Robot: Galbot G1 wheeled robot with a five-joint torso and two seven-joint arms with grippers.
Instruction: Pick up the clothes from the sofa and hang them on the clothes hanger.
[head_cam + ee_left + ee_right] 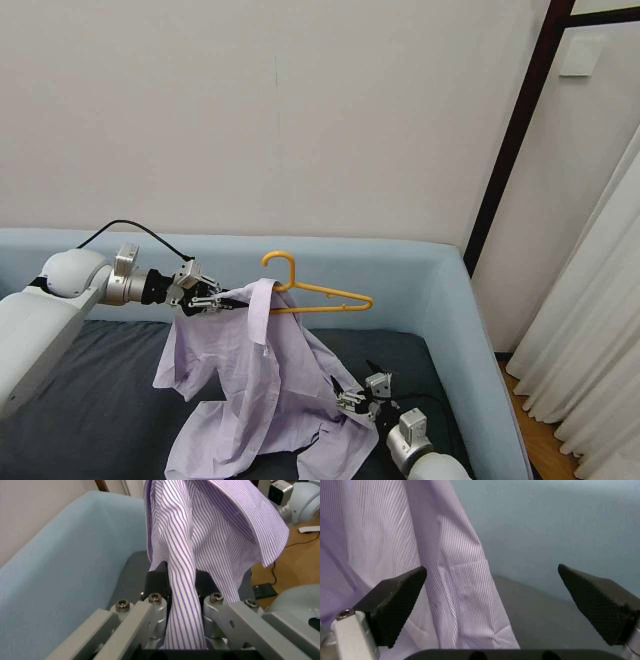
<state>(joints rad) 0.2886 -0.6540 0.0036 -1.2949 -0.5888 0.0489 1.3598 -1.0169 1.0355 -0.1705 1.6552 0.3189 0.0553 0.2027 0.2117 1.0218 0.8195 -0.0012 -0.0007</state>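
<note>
Above the blue sofa (420,290), hold the striped shirt (270,390) high, hem trailing on the seat; feed the bare arm of the yellow hanger (325,293) into the loose shoulder; steady with the left pincer (205,298), clenched on upper fabric; guide lower cloth with the released right pincer (352,398).

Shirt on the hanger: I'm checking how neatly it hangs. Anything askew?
Yes. The shirt covers one end of the orange hanger; the other arm juts out bare toward the robot's right, and the cloth sags onto the sofa seat. The left end effector is shut on the shirt; the right end effector is open by its hem.
</note>
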